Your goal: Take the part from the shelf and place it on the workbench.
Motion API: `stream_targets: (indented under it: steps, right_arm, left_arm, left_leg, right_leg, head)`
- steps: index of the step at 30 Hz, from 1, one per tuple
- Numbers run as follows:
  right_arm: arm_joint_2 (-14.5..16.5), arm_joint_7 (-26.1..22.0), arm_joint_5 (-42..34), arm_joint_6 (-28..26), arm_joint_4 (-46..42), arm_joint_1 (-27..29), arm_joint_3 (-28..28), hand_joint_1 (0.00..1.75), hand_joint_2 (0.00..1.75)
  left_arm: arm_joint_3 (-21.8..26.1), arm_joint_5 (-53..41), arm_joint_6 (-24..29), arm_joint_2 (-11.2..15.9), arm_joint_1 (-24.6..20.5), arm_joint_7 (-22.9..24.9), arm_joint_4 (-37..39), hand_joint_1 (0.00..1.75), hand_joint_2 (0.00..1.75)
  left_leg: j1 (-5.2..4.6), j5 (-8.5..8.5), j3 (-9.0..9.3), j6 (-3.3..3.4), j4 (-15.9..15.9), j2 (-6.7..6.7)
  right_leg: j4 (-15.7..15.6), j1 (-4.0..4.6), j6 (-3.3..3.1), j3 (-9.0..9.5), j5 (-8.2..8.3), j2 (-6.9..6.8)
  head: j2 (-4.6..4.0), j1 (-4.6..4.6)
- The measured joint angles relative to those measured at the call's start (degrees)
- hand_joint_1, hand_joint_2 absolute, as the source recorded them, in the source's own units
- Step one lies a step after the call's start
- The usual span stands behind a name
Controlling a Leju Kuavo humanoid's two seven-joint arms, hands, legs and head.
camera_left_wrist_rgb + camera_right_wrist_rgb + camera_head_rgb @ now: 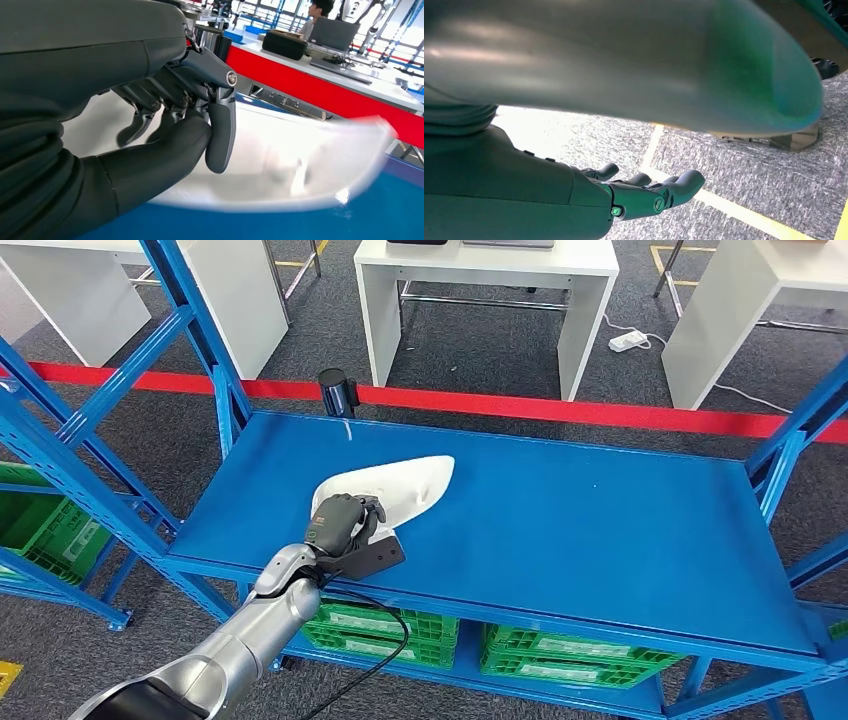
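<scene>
On my head feed the white part [392, 489] lay flat on the blue shelf [560, 530], toward the shelf's left half and a little nearer its front lip than its back rail. My left hand [343, 524] sat on the near end of the part, dark fingers curled over the white edge, silver forearm reaching up to it from below the shelf's front lip. The left wrist feed gave me the close look: the thumb [165, 160] pressed under the part [300, 165] and the fingers [220, 125] folded down on top, so the hand had the part clamped between them while the pale shell still touched the blue surface. I couldn't tell from either view whether any of it had lifted clear of the shelf. My right hand [649, 192] hung low over grey carpet with a yellow line [744, 212], fingers loosely spread and nothing in them. Behind the shelf a red barrier tape [600, 412] ran across on a black post [338, 392] just past the back rail, with white counters [487, 295] well beyond it. Under the shelf, green crates [560, 658] stood on the lower level, and another green crate [45, 525] sat off to the shelf's left.
</scene>
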Motion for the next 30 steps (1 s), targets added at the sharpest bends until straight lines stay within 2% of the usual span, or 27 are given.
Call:
stream_targets:
  steps: [21, 22, 23, 25, 26, 27, 30]
  right_arm:
    - [0.0, 0.0, 0.2, 0.0, 0.0, 0.0, 0.2, 0.0, 0.0]
    - [0.0, 0.0, 0.2, 0.0, 0.0, 0.0, 0.2, 0.0, 0.0]
    - [0.0, 0.0, 0.2, 0.0, 0.0, 0.0, 0.2, 0.0, 0.0]
    - [0.0, 0.0, 0.2, 0.0, 0.0, 0.0, 0.2, 0.0, 0.0]
    - [0.0, 0.0, 0.2, 0.0, 0.0, 0.0, 0.2, 0.0, 0.0]
    - [0.0, 0.0, 0.2, 0.0, 0.0, 0.0, 0.2, 0.0, 0.0]
    - [0.0, 0.0, 0.1, 0.0, 0.0, 0.0, 0.3, 0.0, 0.0]
  left_arm:
    - [0.1, -0.1, -0.5, 1.3, 1.4, -0.8, -1.9, 1.75, 1.75]
    - [0.2, -0.2, -0.5, 1.3, 1.5, -0.9, -2.1, 1.66, 1.75]
    - [0.3, -0.2, -0.5, 1.3, 1.6, -1.0, -2.3, 1.31, 1.75]
    - [0.6, -0.2, -0.2, 1.4, 1.9, -1.3, -2.8, 0.46, 1.75]
    - [0.7, -0.3, 0.0, 1.4, 2.0, -1.5, -3.2, 0.11, 1.75]
    - [0.9, -0.3, 0.2, 1.4, 2.2, -1.6, -3.6, 0.02, 1.75]
    - [1.1, -0.6, 0.6, 1.4, 2.6, -1.5, -5.0, 0.0, 1.75]
  left_leg:
    - [0.0, 0.0, -0.01, 0.0, 0.0, 0.0]
    - [0.0, 0.0, -0.01, 0.0, 0.0, 0.0]
    - [0.0, 0.0, -0.01, 0.0, 0.0, 0.0]
    - [0.0, 0.0, -0.01, 0.0, 0.0, 0.0]
    - [0.0, 0.0, -0.01, 0.0, 0.0, 0.0]
    - [0.0, 0.0, -0.01, 0.0, 0.0, 0.0]
    - [0.0, 0.0, -0.01, 0.0, 0.0, -0.01]
  right_leg:
    - [0.0, 0.0, 0.0, 0.0, 0.0, 0.0]
    - [0.0, 0.0, 0.0, 0.0, 0.0, 0.0]
    - [0.0, 0.0, 0.0, 0.0, 0.0, 0.0]
    - [0.0, 0.0, 0.0, 0.0, 0.0, 0.0]
    - [0.0, 0.0, 0.0, 0.0, 0.0, 0.0]
    - [0.0, 0.0, 0.0, 0.0, 0.0, 0.0]
    - [0.0, 0.0, 0.0, 0.0, 0.0, 0.0]
  head:
    - [0.0, 0.0]
    - [0.0, 0.0]
    - [0.0, 0.0]
    - [0.0, 0.0]
    - [0.0, 0.0]
    - [0.0, 0.0]
    - [0.0, 0.0]
